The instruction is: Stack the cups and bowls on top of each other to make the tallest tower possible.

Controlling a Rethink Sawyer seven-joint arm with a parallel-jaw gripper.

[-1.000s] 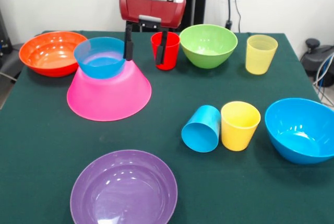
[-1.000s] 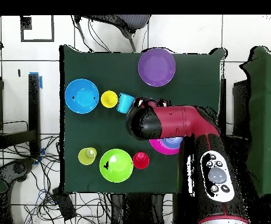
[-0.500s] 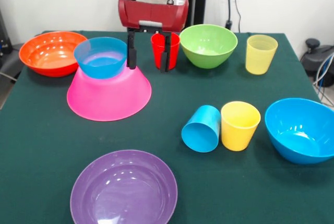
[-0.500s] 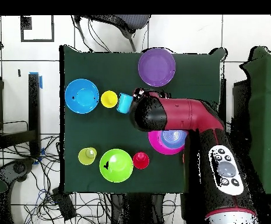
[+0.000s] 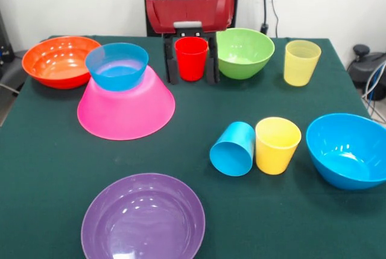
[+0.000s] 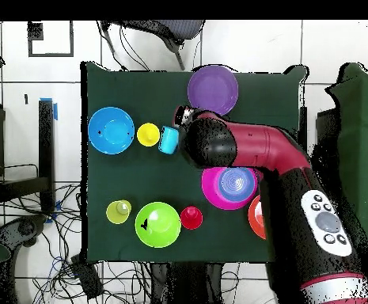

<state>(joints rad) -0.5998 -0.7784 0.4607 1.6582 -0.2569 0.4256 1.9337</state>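
The tower stands left of centre on the green table in the front view: the big pink bowl lies mouth down, wide rim on the cloth, and a small blue bowl sits upright on its flat base, mouth up. So the stack's long axis runs straight up. An orange bowl rests mouth up just behind and to the left, touching nothing on the stack. The gripper hangs high over the middle of the table with its two black fingers spread wide, one on each side of the upright red cup in this view; a sliver of gap shows on both sides, but they are high up and well in front of the cup. A green bowl sits just right of it, then a pale yellow cup. Nearer, a blue cup lies on its side with its mouth toward the camera, touching an upright yellow cup; a blue bowl and a purple bowl stand mouth up.

From overhead, the pink bowl with the small blue bowl shows beside the red arm, which covers part of it. The red cup is by the green bowl. The gripper itself is hidden under the arm here.
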